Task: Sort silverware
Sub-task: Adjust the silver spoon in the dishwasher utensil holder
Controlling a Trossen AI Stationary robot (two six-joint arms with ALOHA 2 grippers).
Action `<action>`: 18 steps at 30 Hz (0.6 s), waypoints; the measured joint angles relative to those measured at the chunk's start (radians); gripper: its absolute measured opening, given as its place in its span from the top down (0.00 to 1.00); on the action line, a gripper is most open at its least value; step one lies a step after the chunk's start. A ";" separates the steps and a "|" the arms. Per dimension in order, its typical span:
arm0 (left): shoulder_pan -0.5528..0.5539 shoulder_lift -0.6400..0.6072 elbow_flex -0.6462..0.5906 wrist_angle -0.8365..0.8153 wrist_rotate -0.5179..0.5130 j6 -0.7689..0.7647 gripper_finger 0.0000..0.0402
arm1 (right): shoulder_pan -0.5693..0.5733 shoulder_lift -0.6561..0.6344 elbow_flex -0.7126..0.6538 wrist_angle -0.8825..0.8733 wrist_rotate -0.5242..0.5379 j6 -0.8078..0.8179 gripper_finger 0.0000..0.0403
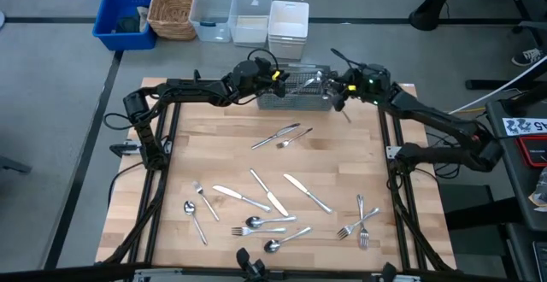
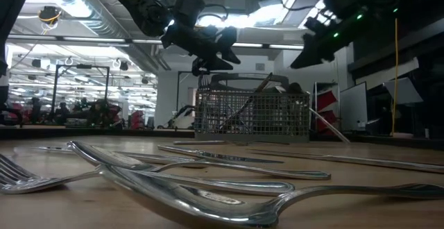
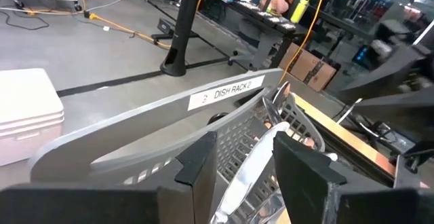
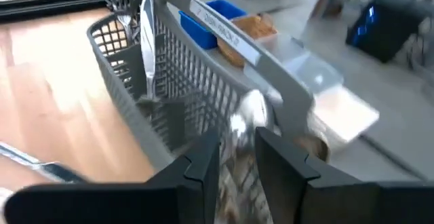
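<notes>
The grey wire-mesh basket (image 1: 295,92) stands at the table's far edge with a few silverware pieces (image 1: 309,81) upright in it. Many forks, knives and spoons lie flat on the wooden table, among them a knife (image 1: 275,135), another knife (image 1: 306,192), a spoon (image 1: 286,239) and forks (image 1: 363,222). My left gripper (image 1: 275,77) is above the basket's left part, part open and empty. My right gripper (image 1: 340,92) is at the basket's right end, part open and empty too. My left gripper holds nothing; a broad shiny knife blade in the basket shows between its two fingers. My right gripper holds nothing between its two fingers, and a rounded shiny end (image 4: 249,112) of a piece in the basket shows past the fingertips. A slim length (image 1: 346,114) shows below the gripper.
Beyond the table's far edge stand a blue bin (image 1: 124,17), a wicker basket (image 1: 173,8), clear tubs (image 1: 231,15) and a white stack (image 1: 288,27). The loose silverware fills the table's near half; bare wood (image 1: 214,132) lies between it and the basket.
</notes>
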 joint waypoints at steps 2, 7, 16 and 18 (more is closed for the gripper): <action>0.000 0.000 0.000 -0.006 0.000 0.000 0.67 | 0.000 -0.056 0.000 -0.095 0.015 0.042 0.76; 0.000 0.000 0.000 -0.006 0.000 0.000 0.67 | 0.000 -0.122 0.000 -0.362 0.023 0.111 0.76; 0.000 0.000 0.000 -0.006 0.000 0.000 0.67 | 0.000 -0.069 -0.084 -0.461 0.027 0.100 0.76; 0.000 0.000 0.000 -0.006 0.000 0.000 0.67 | 0.000 -0.057 -0.108 -0.463 0.036 0.098 0.76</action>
